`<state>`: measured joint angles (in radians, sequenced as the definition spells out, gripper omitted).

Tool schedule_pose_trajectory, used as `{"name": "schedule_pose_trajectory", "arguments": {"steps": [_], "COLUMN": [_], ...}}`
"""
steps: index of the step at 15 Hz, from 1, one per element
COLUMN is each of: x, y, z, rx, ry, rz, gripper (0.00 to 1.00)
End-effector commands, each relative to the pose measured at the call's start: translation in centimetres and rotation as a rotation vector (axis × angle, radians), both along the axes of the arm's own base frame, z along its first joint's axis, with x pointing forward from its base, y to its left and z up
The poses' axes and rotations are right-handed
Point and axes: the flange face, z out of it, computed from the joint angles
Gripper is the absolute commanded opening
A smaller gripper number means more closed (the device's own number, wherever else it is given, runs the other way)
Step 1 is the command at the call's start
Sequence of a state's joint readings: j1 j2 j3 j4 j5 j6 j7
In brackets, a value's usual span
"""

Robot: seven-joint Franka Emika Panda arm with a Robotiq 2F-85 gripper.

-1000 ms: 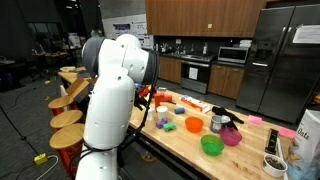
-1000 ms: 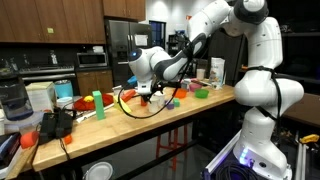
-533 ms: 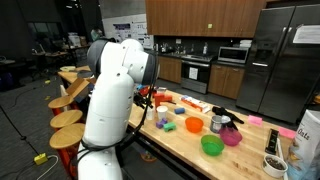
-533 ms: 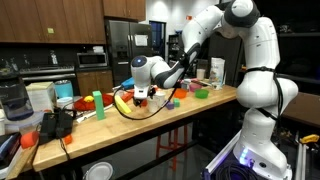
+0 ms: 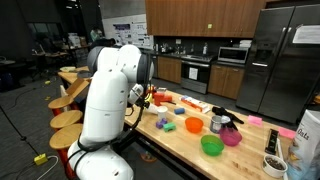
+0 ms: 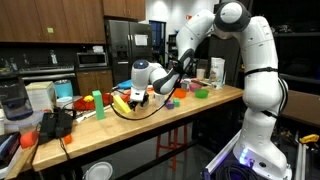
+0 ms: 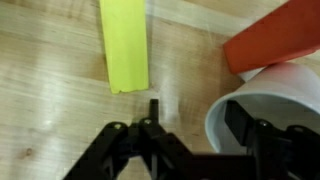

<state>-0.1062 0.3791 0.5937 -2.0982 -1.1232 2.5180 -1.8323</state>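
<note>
While kitchen cabinets (image 5: 200,15) line the room, the end effector (image 7: 175,122) hangs spread above the wooden countertop (image 7: 50,90).

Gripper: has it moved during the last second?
Yes. In an exterior view the gripper has shifted along the counter toward the upright green block, and sits slightly lower.

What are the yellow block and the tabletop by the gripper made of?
The yellow block looks like painted wood or matte plastic: flat, even colour, no gloss, crisp edges. The tabletop seems to be varnished wood: visible grain lines and a soft sheen.
</note>
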Motion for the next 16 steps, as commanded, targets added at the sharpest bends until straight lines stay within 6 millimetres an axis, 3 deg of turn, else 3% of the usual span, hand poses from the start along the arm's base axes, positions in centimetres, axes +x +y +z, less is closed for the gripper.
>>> {"name": "schedule_pose_trajectory", "arguments": {"steps": [1, 6, 12, 16], "x": [-0.1, -1.1, -2.6, -4.7], "y": [0.6, 1.8, 2.6, 3.2], "z": [0.4, 0.5, 1.8, 2.8], "rx": [0.026, 0.044, 0.049, 0.013], "ry": [0.028, 0.088, 0.117, 0.159], "rz": [-0.021, -0.078, -0.155, -0.204], "gripper": [0.38, 0.01, 0.01, 0.01]}}
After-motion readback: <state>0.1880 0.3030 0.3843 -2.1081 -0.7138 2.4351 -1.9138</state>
